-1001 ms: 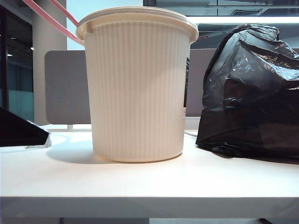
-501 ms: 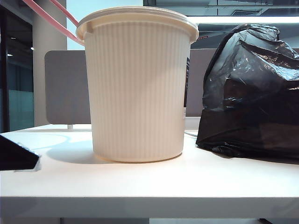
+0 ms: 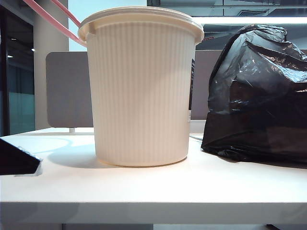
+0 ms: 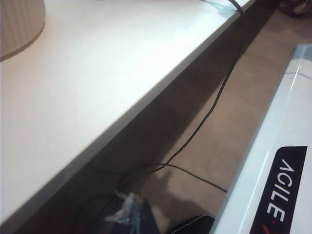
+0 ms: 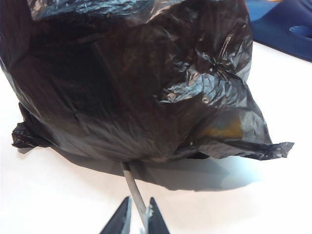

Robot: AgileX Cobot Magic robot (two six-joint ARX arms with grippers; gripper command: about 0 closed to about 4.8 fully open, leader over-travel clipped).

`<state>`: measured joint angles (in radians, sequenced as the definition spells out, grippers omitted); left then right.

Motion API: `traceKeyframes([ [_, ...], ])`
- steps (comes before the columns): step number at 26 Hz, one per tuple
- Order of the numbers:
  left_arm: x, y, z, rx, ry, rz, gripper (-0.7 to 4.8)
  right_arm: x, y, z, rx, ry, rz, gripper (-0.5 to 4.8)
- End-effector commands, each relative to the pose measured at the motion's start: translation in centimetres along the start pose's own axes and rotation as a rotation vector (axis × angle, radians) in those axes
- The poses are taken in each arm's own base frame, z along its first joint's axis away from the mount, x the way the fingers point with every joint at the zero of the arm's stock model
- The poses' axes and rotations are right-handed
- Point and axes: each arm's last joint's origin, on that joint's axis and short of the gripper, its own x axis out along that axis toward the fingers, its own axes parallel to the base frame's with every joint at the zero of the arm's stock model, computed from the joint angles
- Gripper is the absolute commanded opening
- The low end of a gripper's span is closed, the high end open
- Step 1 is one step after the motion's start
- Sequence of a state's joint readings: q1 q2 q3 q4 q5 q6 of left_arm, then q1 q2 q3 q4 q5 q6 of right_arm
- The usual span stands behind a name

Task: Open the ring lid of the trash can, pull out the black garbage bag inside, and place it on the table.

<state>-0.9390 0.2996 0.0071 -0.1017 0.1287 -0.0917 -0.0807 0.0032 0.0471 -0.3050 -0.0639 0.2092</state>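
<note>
Cream-white ribbed plastic fills the middle of the exterior view: the trash can (image 3: 141,91) stands upright on the tabletop (image 3: 153,189), with the pale-pink ring lid (image 3: 50,19) hinged up behind its rim at about ten o'clock. At three o'clock from the can, just beside it, the black garbage bag (image 3: 256,96) sits on the tabletop, glossy, crinkled and bulky. It looks soft, light and slippery, likely to sag, so a bunched fold near its top seems the best hold. The left gripper shows at the bottom of its wrist view, off the tabletop's edge, its jaws closed on nothing seen. The right gripper (image 5: 139,217) rests low before the bag, jaws nearly together above a thin grey cable (image 5: 132,187).
</note>
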Motion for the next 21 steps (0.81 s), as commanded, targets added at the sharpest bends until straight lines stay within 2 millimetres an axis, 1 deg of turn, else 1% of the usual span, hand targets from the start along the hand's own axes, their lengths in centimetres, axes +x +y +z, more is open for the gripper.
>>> traceKeyframes([
  [1, 0.0, 0.0, 0.1, -0.001, -0.007, -0.006, -0.05, 0.0, 0.0, 0.1, -0.001, -0.004, 0.003, 0.45],
  [9, 0.0, -0.1, 0.1, 0.000, -0.010, -0.008, -0.05, 0.0, 0.0, 0.1, -0.001, -0.004, 0.003, 0.45],
  [12, -0.1, 0.3, 0.2, -0.011, -0.019, 0.014, -0.05, 0.0, 0.0, 0.1, -0.001, -0.004, 0.002, 0.45],
  [16, -0.4, 1.2, 0.5, -0.041, -0.059, 0.101, -0.05, 0.0, 0.0, 0.1, -0.001, -0.005, 0.002, 0.45],
  [21, -1.6, 2.9, 1.1, -0.083, -0.170, 0.271, -0.05, 0.0, 0.0, 0.1, 0.000, -0.005, 0.002, 0.45],
])
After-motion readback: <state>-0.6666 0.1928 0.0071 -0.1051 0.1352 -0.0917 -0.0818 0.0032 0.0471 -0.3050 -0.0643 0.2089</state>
